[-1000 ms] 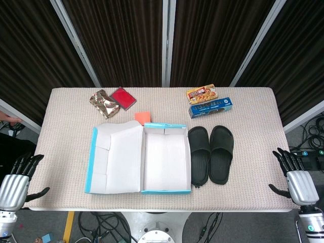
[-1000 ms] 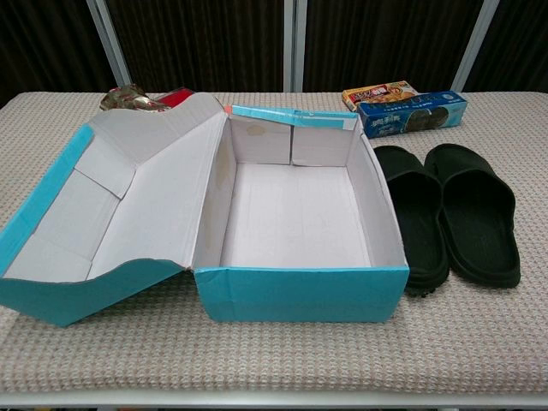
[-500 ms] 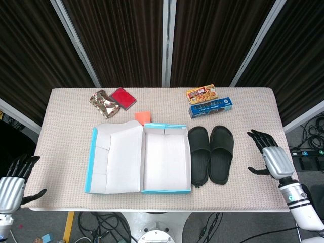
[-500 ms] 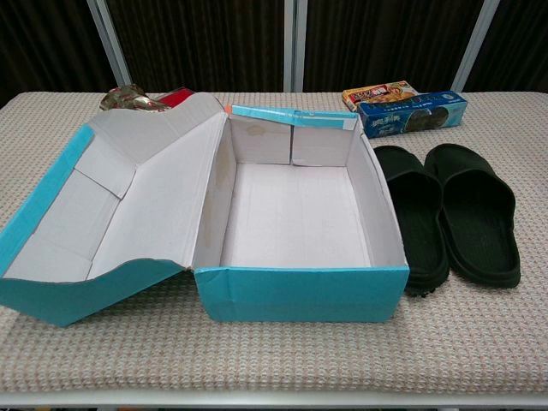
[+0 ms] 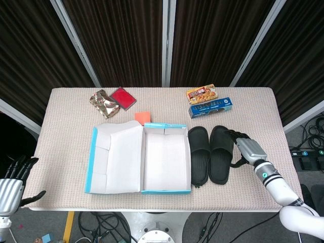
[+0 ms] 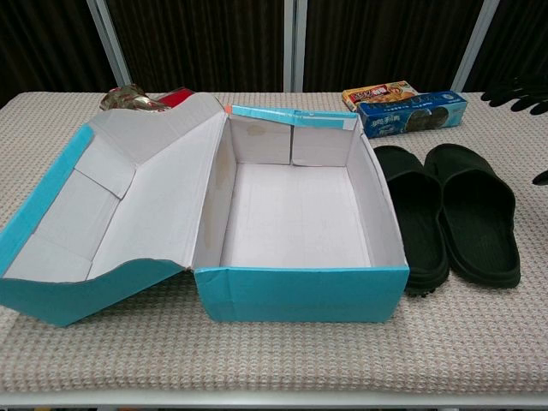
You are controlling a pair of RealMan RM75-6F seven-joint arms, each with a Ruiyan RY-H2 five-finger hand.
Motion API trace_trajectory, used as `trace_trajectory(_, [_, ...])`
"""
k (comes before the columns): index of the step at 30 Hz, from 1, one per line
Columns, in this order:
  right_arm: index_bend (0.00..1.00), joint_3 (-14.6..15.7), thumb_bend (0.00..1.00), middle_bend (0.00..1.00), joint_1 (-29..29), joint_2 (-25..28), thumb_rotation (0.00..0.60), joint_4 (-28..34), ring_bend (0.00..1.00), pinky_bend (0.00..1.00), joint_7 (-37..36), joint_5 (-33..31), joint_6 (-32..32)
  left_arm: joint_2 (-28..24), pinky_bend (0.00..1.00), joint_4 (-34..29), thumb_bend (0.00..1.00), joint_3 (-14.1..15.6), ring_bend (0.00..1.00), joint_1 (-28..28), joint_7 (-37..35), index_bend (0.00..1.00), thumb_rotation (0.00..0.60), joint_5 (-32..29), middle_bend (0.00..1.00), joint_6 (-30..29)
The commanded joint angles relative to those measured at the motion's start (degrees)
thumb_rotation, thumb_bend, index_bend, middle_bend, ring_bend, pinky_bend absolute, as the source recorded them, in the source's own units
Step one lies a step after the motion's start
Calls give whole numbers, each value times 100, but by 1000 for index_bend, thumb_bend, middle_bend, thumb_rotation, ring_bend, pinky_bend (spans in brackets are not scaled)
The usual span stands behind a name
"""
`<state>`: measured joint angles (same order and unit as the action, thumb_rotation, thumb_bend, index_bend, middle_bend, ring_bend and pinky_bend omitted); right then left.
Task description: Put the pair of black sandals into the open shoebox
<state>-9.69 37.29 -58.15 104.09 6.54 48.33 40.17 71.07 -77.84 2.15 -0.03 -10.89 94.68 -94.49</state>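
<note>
The pair of black sandals (image 5: pixel 210 153) lies side by side on the surface (image 5: pixel 71 121), just right of the open shoebox (image 5: pixel 166 158), the nearer sandal almost against the box's right wall and neither one yet inside. They look like moulded foam or rubber slides: probably light, a little springy, with a matte skin that should not slip much under the fingers. The wide strap over the front half arches clear of the footbed, so it seems the natural place to hook or pinch; gripping the sole edges across the width would also serve, though a soft sole may bend if lifted from one end only. Nothing about them looks breakable, so a firm squeeze should do no harm. The right hand (image 5: pixel 246 148) hovers just beside the outer sandal's right edge, fingers spread and holding nothing; the head view does not make clear whether it touches the sandal. The left hand (image 5: pixel 12 182) hangs off the near-left corner of the surface, fingers apart, empty, well away from the box.
</note>
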Motion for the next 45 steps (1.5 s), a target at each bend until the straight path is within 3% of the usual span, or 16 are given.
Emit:
trace_trajectory(1, [3,205,14,27,934,-397,600,-133,0,0,795,-1232,-217,-30,93,9,75,19,3,9,-69,111,600,3,141,7])
trace_trajectory(8, [3,498,16,41,1785,-1001,600,-539,0,0,1385,-2509,-14,-86,94,14,75,9,3,48,-132,111,600,6,144,-77])
trace_trajectory(16, [2,692,16,49,2304,-1522,600,-833,0,0,1809,-3220,318,-102,93,65,75,47,3,46,-244,111,600,42,144,-46])
trace_trajectory(25, [2,744,19,74,2598,-1895,600,-1200,0,0,2050,-3762,393,-80,93,123,75,112,3,52,-255,112,600,117,144,-30])
trace_trajectory(45, [46,812,26,97,2873,-2405,600,-1657,0,0,2467,-4149,539,-97,93,191,75,143,3,71,-390,111,600,125,144,-31])
